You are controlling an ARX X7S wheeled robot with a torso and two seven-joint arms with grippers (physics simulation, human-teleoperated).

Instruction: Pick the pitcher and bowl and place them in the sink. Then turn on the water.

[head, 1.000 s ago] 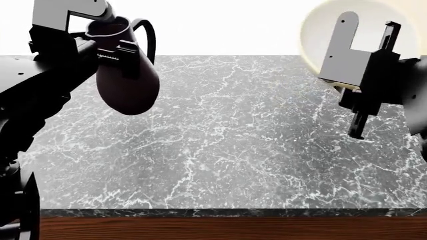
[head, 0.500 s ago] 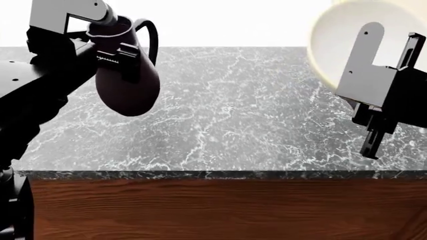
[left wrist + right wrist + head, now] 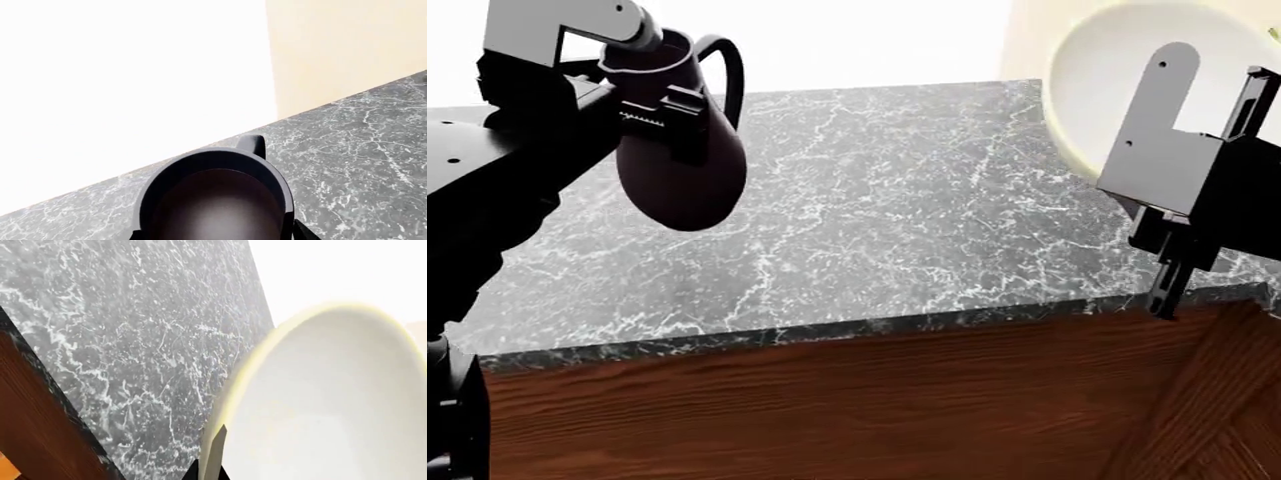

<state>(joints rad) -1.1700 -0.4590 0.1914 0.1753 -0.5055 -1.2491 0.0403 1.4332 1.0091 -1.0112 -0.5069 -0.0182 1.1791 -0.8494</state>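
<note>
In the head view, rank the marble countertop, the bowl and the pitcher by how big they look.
1. Marble countertop, largest by far.
2 and 3. Bowl and pitcher: similar. The bowl is partly hidden behind the right tool and both are held close to the camera, so no ranking.

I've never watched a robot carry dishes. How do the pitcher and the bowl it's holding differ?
The pitcher is dark brown-purple, tall and narrow-necked with a loop handle; the bowl is cream-white, wide and handleless. The pitcher hangs roughly upright in the left gripper; the bowl is tipped on edge in the right gripper. Both are glossy and lifted off the counter.
</note>
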